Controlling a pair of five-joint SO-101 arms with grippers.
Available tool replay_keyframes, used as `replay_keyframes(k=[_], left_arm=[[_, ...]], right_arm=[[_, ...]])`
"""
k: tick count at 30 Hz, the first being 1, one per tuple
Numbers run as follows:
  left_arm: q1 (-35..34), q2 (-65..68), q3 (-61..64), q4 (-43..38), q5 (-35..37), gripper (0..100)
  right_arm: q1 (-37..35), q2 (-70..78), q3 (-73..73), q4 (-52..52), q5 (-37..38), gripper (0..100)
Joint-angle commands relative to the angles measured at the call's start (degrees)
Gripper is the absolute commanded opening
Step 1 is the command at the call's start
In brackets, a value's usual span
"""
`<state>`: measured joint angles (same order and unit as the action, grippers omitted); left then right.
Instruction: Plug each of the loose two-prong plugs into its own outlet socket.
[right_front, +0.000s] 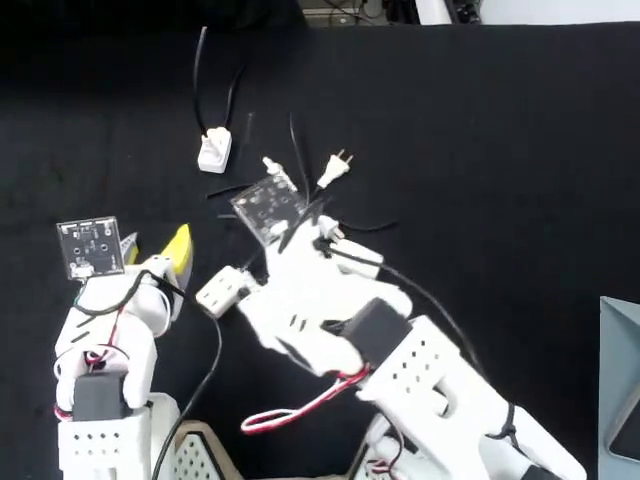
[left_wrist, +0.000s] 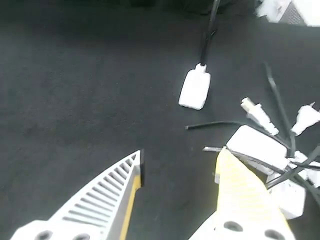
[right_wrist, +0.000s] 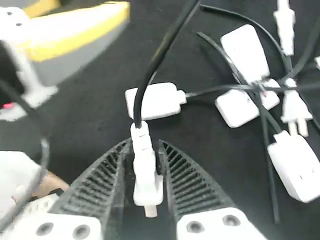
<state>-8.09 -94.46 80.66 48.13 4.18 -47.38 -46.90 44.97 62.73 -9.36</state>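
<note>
Found right pincer (right_wrist: 145, 147) clamped on one white plug (right_wrist: 146, 185), centre of high view, unseated; found left pincer (left_wrist: 180, 155) apart, empty, lower left; noted second plug (right_front: 335, 170) loose above centre, outlet socket (right_front: 213, 152) upper left apparently filled; judged barely begun.

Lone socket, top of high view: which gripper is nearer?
Left. The left gripper is open, facing the lone socket; the right gripper, holding a plug, is farther off, behind a second socket.
</note>
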Motion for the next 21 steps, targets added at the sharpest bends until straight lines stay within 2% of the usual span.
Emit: replay_keyframes(k=[1, 8, 11, 16, 21], left_arm=[[4.26, -0.26, -0.48, -1.23, 0.44, 24], [12.0, -0.35, -1.71, -1.05, -0.18, 24], [13.93, -0.35, -2.68, -1.05, -3.25, 24], [15.96, -0.35, -4.44, -0.97, -4.22, 24], [18.07, -0.35, -8.13, 4.48, -4.22, 24]], right_arm=[[-2.37, -0.92, -0.04, -2.73, 0.0, 1.1], [-2.55, -0.66, 0.4, -3.43, 0.0, 1.1], [-2.55, -0.66, 1.45, -3.52, 0.09, 1.1], [-2.2, -0.66, 4.0, -6.95, 0.18, 1.1], [-2.2, -0.66, 4.35, -7.3, 0.18, 1.1]])
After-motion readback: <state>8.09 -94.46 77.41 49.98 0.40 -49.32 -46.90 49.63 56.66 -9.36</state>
